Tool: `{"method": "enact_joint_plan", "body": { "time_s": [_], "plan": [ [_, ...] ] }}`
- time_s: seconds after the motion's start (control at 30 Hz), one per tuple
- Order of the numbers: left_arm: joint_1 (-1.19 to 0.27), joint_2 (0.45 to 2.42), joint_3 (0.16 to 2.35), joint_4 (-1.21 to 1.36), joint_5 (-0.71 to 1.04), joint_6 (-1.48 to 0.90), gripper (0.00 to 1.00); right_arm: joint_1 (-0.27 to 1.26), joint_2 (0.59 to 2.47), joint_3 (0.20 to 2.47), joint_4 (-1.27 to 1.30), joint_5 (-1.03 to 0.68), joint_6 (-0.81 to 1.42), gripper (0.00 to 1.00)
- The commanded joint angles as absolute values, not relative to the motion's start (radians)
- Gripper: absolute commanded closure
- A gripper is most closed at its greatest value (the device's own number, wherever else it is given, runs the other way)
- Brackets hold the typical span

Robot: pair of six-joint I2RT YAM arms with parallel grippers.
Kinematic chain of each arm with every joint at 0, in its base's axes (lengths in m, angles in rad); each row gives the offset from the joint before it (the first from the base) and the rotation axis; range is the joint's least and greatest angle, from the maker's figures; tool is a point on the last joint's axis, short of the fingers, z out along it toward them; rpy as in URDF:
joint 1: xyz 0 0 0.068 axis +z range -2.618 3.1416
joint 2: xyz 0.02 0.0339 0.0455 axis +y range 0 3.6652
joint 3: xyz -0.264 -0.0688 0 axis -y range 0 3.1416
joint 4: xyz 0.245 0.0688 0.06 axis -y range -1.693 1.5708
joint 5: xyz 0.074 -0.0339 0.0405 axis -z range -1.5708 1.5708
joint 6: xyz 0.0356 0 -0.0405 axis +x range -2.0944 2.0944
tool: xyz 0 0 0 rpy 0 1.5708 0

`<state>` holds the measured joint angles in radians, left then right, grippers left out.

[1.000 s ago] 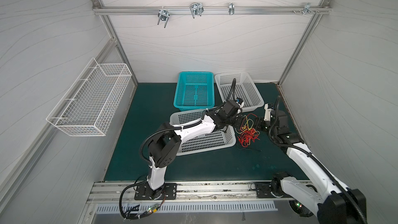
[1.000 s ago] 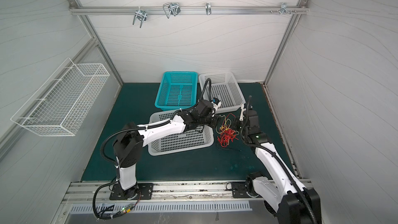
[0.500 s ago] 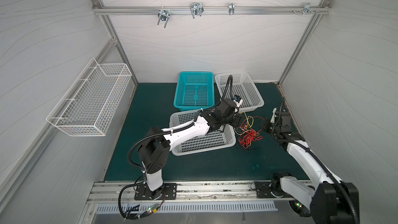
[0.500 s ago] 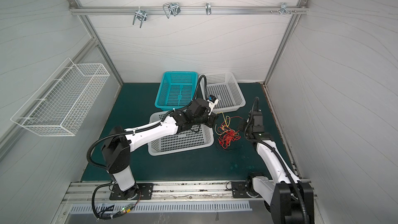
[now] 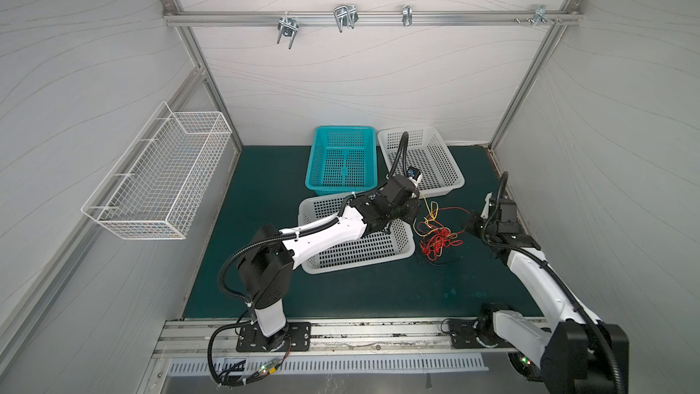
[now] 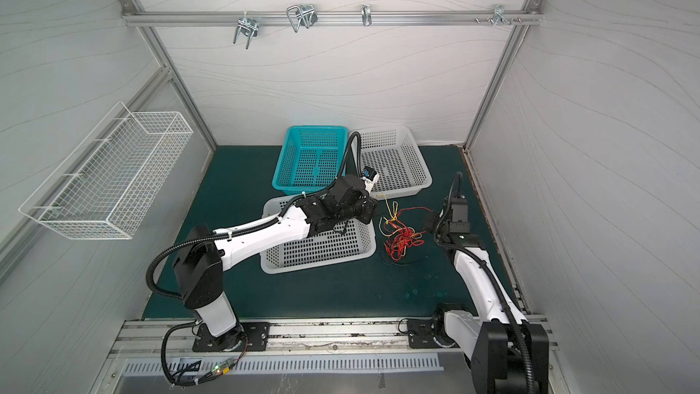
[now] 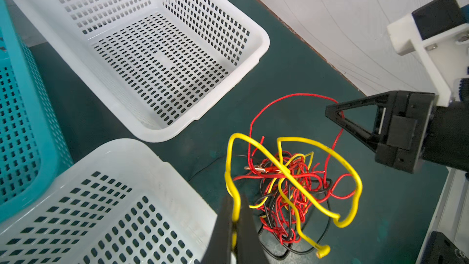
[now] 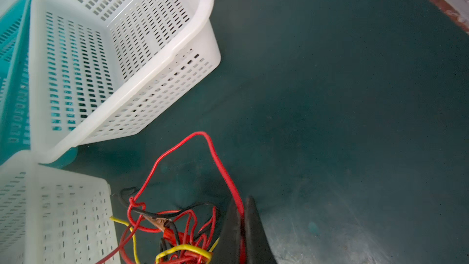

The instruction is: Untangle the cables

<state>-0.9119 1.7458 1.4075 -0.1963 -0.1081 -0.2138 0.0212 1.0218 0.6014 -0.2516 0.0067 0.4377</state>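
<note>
1. While each arm pinches a single strand, most of the tangle lies on the mat between them. The left gripper (image 7: 235,208) is clamped on a thick yellow cable (image 7: 253,146), jaws pressed together around the wire close to one of its ends.
2. The right gripper (image 8: 242,208) is clamped on a thin red cable (image 8: 175,148), which rises from the pile in a tall loop and runs down into the jaws.
3. To do this step well, I judge the arms should draw apart slowly and slightly upward. If the whole bunch lifts as one lump, a knot is tightening. It would be better then to ease off and regrip nearer the snag.
4. The cables (image 5: 439,236) form a loose nest of mostly thin red wire with some black. A few stiffer yellow loops stand above it. A small copper clip (image 7: 256,170) ends one wire inside the nest.
5. The nest rests on the dark green mat (image 5: 341,289), just beside a corner of the near white basket (image 5: 360,265). Behind it sits a far white basket (image 5: 443,189), with a teal basket (image 5: 341,187) beside that.
</note>
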Motion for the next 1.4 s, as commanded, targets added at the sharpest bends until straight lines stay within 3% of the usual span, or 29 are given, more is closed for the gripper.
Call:
{"method": "enact_joint_plan", "body": {
  "time_s": [0.0, 0.1, 0.27, 0.37, 0.73, 1.13, 1.37],
  "plan": [
    [-0.911, 1.767, 1.443, -0.18, -0.133, -0.213, 1.0, 0.019, 0.997, 0.598, -0.219, -0.125, 0.4, 0.97],
    [-0.912, 1.785, 1.447, -0.17, -0.115, -0.222, 1.0, 0.027, 0.966, 0.595, -0.194, -0.162, 0.385, 0.89],
    [-0.911, 1.801, 1.449, -0.167, -0.109, -0.222, 1.0, 0.045, 0.918, 0.617, -0.176, -0.303, 0.29, 0.64],
    [-0.911, 1.809, 1.456, -0.169, -0.107, -0.221, 1.0, 0.068, 0.91, 0.632, -0.175, -0.349, 0.271, 0.6],
    [-0.911, 1.815, 1.465, -0.169, -0.107, -0.218, 1.0, 0.196, 1.009, 0.626, -0.053, -0.499, 0.295, 0.6],
    [-0.911, 1.801, 1.461, -0.167, -0.1, -0.208, 1.0, 0.23, 1.169, 0.606, 0.13, -0.527, 0.4, 0.6],
    [-0.911, 1.786, 1.451, -0.157, -0.102, -0.206, 1.0, 0.244, 1.247, 0.624, 0.149, -0.489, 0.419, 0.75]
  ]
}}
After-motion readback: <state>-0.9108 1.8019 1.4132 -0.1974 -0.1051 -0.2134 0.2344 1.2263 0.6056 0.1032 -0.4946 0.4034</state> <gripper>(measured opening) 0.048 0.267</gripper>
